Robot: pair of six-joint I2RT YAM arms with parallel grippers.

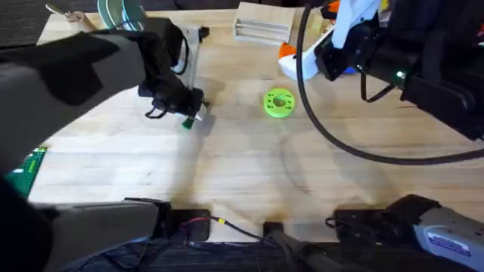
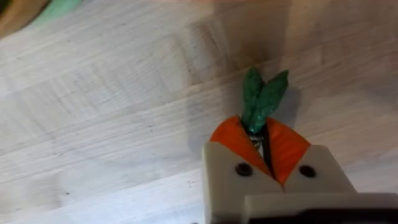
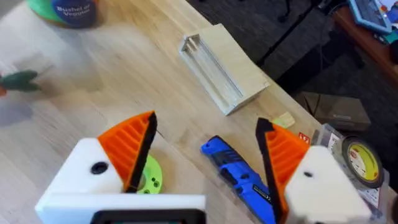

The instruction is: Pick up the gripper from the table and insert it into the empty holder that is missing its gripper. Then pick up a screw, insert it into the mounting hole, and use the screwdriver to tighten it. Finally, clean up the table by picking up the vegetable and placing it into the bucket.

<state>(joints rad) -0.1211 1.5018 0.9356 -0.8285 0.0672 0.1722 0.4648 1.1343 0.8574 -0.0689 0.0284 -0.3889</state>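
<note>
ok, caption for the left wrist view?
Left gripper shut on the vegetable, just above the wooden table.

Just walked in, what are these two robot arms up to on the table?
The left gripper has its orange pads pinched shut on a little green toy vegetable, just above the wooden table. The right gripper hangs open above a blue screwdriver and a green disc. The bucket meant for the vegetable stands at the table's far side.
</note>
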